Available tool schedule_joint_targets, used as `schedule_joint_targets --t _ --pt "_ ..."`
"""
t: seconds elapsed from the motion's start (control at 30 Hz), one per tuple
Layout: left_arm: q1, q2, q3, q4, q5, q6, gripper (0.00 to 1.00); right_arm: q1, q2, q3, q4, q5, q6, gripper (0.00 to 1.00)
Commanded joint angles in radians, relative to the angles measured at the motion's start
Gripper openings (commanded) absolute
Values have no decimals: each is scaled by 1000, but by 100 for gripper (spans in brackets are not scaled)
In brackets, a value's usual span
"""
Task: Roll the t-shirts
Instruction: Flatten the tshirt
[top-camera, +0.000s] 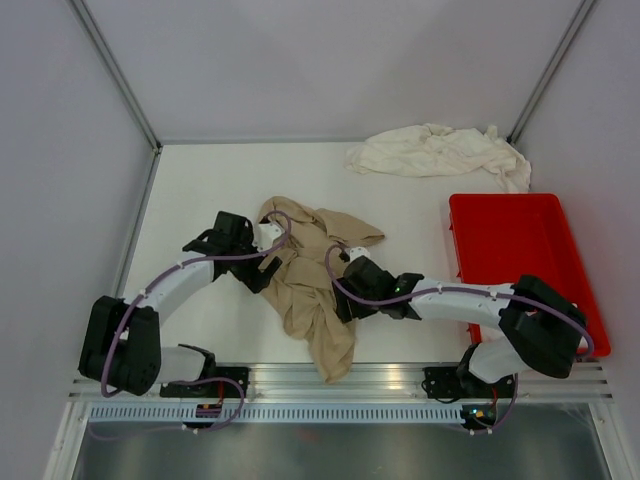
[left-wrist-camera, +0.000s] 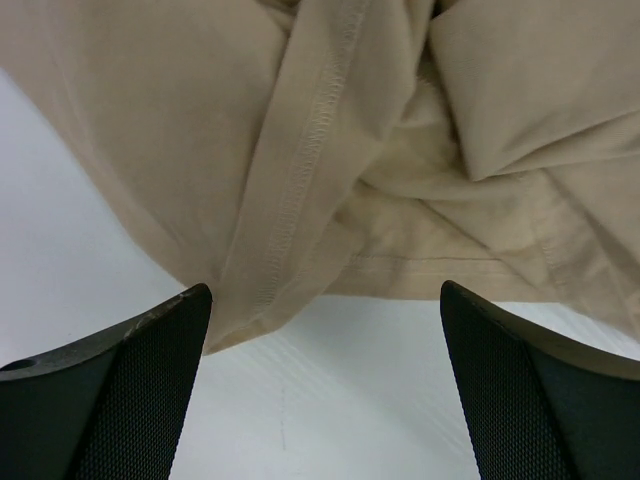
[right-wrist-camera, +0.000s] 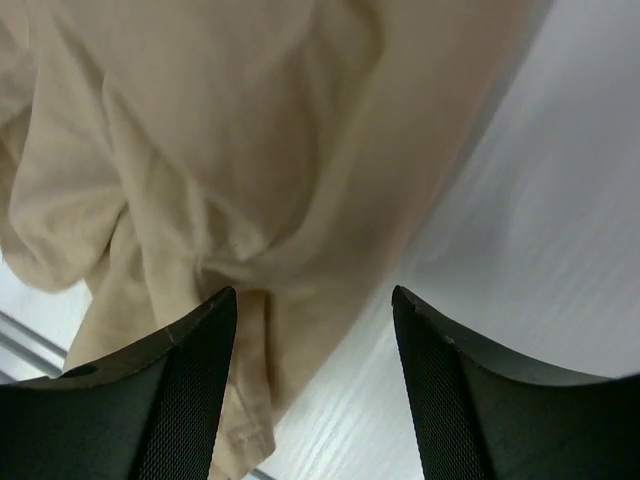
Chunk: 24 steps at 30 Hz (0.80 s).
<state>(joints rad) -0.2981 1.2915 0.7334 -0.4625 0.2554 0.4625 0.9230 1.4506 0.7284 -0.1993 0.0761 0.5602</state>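
Observation:
A tan t-shirt (top-camera: 312, 285) lies crumpled in the middle of the white table, one end trailing over the near edge. My left gripper (top-camera: 262, 272) is open at the shirt's left edge; in the left wrist view its hem (left-wrist-camera: 300, 180) lies just ahead of the open fingers (left-wrist-camera: 150, 370), nothing between them. My right gripper (top-camera: 342, 300) is open at the shirt's right edge; in the right wrist view the tan cloth (right-wrist-camera: 220, 180) reaches partly between the fingers (right-wrist-camera: 190, 380). A cream-white t-shirt pile (top-camera: 438, 152) lies at the back right.
A red plastic tray (top-camera: 520, 262) stands on the right, partly under my right arm. Grey walls enclose the table on three sides. A metal rail (top-camera: 340, 378) runs along the near edge.

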Motion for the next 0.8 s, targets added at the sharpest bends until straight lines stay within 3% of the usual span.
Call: schedule_joint_targets --t 0.0,0.1,0.2,0.23,0.3,0.33,0.37,0.4,0.47,0.77 --pt "2 38 1 87 -126 64 100 101 -53 -21 67 10 101 70" --pt "2 81 -9 160 -145 47 99 190 -6 -43 84 21 122 69" --pt "2 130 -11 186 -162 47 95 204 28 -66 125 4 132 59" --pt "4 146 -12 202 -174 53 90 204 31 -75 141 -1 132 51" --pt "8 181 -14 212 -189 62 72 204 39 -102 190 8 133 37" --pt "16 190 -15 216 -200 61 64 204 42 -103 192 25 133 21" --pt "20 206 -11 216 -203 59 45 206 44 -100 167 40 127 13" --pt "27 206 -11 216 -203 56 33 205 42 -83 152 72 119 0" --pt "43 184 -8 216 -199 42 3 204 28 -67 121 89 90 0" --pt "105 -20 23 205 -226 4 2 142 -128 23 0 166 -19 0"
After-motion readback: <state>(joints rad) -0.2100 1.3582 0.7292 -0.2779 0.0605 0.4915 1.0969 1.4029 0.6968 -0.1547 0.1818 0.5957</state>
